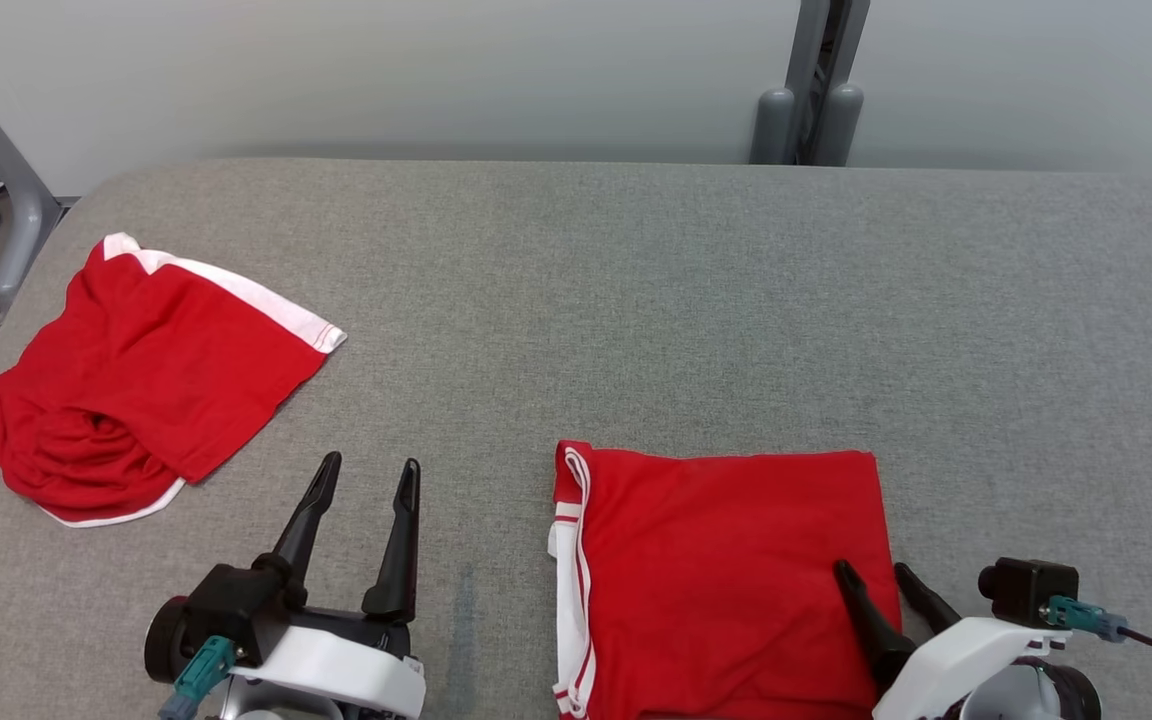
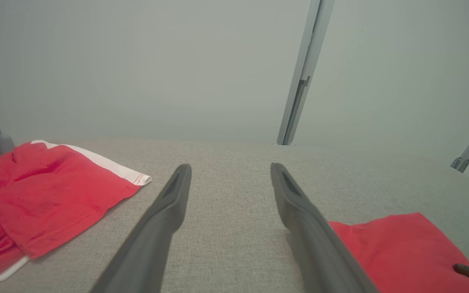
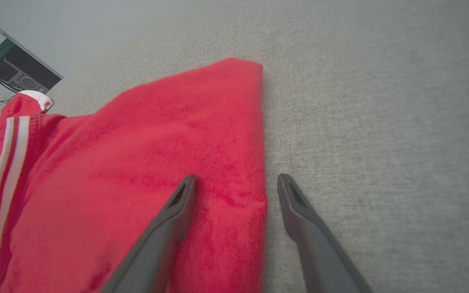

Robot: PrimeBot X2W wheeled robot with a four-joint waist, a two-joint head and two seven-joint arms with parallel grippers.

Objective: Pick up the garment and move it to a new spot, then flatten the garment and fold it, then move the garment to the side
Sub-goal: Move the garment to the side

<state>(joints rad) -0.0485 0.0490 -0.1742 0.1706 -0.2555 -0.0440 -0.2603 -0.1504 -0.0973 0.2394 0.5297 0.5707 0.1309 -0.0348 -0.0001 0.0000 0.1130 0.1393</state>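
Grey table (image 1: 636, 300) bears folded red garment (image 1: 726, 580) and crumpled red garment (image 1: 136, 380).

Folded red garment (image 1: 726, 570) lies flat; crumpled red garment (image 1: 136, 380) far left.

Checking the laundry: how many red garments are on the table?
2. One rumpled garment lies far left on the table; one folded garment lies near the front, at the right gripper.

I can read no text, label, brand or number on anything in these views.
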